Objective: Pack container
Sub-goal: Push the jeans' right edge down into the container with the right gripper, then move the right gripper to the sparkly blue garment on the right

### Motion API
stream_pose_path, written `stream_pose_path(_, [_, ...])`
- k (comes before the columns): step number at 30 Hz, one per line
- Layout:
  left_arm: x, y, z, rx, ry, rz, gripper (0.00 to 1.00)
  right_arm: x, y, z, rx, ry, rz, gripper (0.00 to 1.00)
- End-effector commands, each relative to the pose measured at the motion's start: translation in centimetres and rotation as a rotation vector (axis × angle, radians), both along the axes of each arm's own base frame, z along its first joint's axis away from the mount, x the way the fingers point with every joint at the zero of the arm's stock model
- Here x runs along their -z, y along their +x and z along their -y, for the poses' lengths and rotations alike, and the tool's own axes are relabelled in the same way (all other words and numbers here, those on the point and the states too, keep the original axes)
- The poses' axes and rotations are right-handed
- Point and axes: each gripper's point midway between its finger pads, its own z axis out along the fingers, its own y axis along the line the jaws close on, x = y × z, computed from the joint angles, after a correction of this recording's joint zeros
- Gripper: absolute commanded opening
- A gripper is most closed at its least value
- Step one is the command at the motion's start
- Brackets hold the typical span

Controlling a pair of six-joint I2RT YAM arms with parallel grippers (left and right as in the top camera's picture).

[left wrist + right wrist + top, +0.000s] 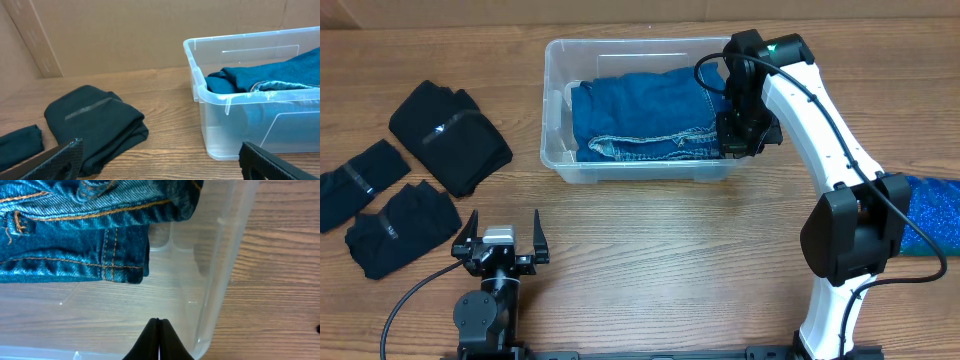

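Observation:
The clear plastic container [555,100] stands at the table's middle back, with folded blue jeans [650,115] inside. My right gripper [736,146] hangs over the container's right end, fingers shut and empty. In the right wrist view the shut fingertips [158,322] sit above the container's bare bottom [125,305], beside the jeans' edge [75,240]. My left gripper [503,240] rests open near the front left. In the left wrist view its fingers [160,155] frame a folded black garment [95,120] and the container [225,100].
Folded black garments lie at the left: a large one [450,135], a small one [360,180] and another [400,230]. A glittery blue item [932,215] lies at the right edge. A cardboard wall [125,35] stands behind the table.

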Motion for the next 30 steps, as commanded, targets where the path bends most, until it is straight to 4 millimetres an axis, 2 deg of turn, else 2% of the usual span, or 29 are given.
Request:
stream_pose_path(1, [-0.1, 0.0, 0.1, 0.002, 0.018, 0.010, 1.00, -1.1, -0.3, -0.3, -0.004, 0.019, 0.018, 0.04])
stream_pose_path(5, [-0.1, 0.0, 0.1, 0.002, 0.018, 0.010, 1.00, -4.7, 1.3, -0.7, 0.002, 0.053, 0.142, 0.04])
stream_pose_path(6, [-0.1, 0.0, 0.1, 0.002, 0.018, 0.010, 1.00, -6.7, 1.7, -0.8, 0.018, 0.067, 0.192, 0.06])
stream_pose_path(8, [-0.1, 0.0, 0.1, 0.002, 0.018, 0.010, 1.00, -9.5, 2.0, -0.7, 0.037, 0.083, 0.251, 0.19])
stream_pose_path(9, [-0.1, 0.0, 0.1, 0.002, 0.018, 0.010, 1.00, -11.6, 2.0, -0.3, 0.066, 0.095, 0.293, 0.36])
stream_pose_path(10, [-0.2, 0.0, 0.1, 0.002, 0.018, 0.010, 1.00, -12.7, 2.0, 0.1, 0.086, 0.101, 0.314, 0.50])
stream_pose_path(12, [-0.1, 0.0, 0.1, 0.002, 0.018, 0.010, 1.00, -15.3, 2.2, 1.1, 0.132, 0.141, 0.380, 0.84])
stream_pose_path(14, [-0.1, 0.0, 0.1, 0.002, 0.018, 0.010, 1.00, -17.1, 1.9, 2.2, 0.168, 0.186, 0.420, 0.96])
stream_pose_path(17, [-0.2, 0.0, 0.1, 0.002, 0.018, 0.010, 1.00, -19.6, 1.0, 4.2, 0.229, 0.246, 0.476, 0.97])
stream_pose_path(21, [-0.1, 0.0, 0.1, 0.002, 0.018, 0.010, 1.00, -24.7, -2.4, 8.2, 0.322, 0.252, 0.634, 0.99])
stream_pose_path(23, [-0.1, 0.0, 0.1, 0.002, 0.018, 0.010, 1.00, -26.7, -4.9, 11.1, 0.430, 0.191, 0.718, 1.00])
stream_pose_path(24, [-0.2, 0.0, 0.1, 0.002, 0.018, 0.010, 1.00, -27.4, -6.6, 13.5, 0.542, 0.130, 0.755, 1.00])
stream_pose_path(27, [-0.1, 0.0, 0.1, 0.002, 0.018, 0.010, 1.00, -26.9, -10.3, 18.6, 0.802, 0.025, 0.768, 1.00])
stream_pose_path(30, [-0.2, 0.0, 0.1, 0.002, 0.018, 0.010, 1.00, -24.1, -12.3, 22.4, 0.974, -0.028, 0.682, 1.00])
